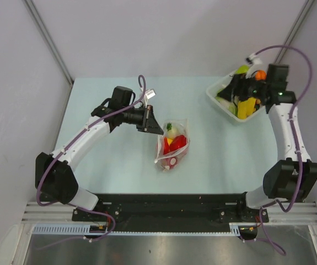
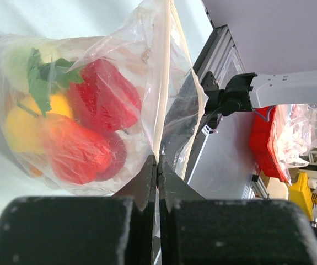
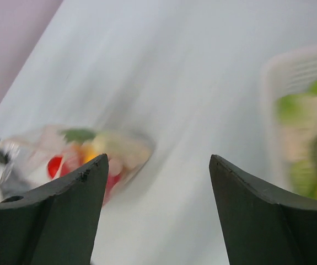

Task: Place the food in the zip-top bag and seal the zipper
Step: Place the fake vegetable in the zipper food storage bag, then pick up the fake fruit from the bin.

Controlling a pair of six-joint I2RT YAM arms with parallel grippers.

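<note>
The zip-top bag [image 1: 173, 144] lies mid-table, holding food: red pieces [image 2: 100, 99], a yellow lemon [image 2: 23, 127] and a green-leafed piece [image 2: 42, 77]. My left gripper [image 1: 157, 130] is at the bag's upper left edge. In the left wrist view its jaws [image 2: 157, 163] are pressed together on the whitish zipper strip [image 2: 164, 99]. My right gripper [image 1: 241, 91] hovers over the white basket, open and empty [image 3: 158, 163]. The right wrist view shows the bag [image 3: 75, 152] blurred and far off to the left.
The white lattice basket [image 1: 216, 94] stands at the back right with a yellow piece [image 1: 246, 107], an orange piece [image 1: 261, 74] and green pieces [image 1: 242, 69] in it. It also shows at the right of the right wrist view [image 3: 290, 72]. The black base rail [image 1: 169, 204] runs along the near edge.
</note>
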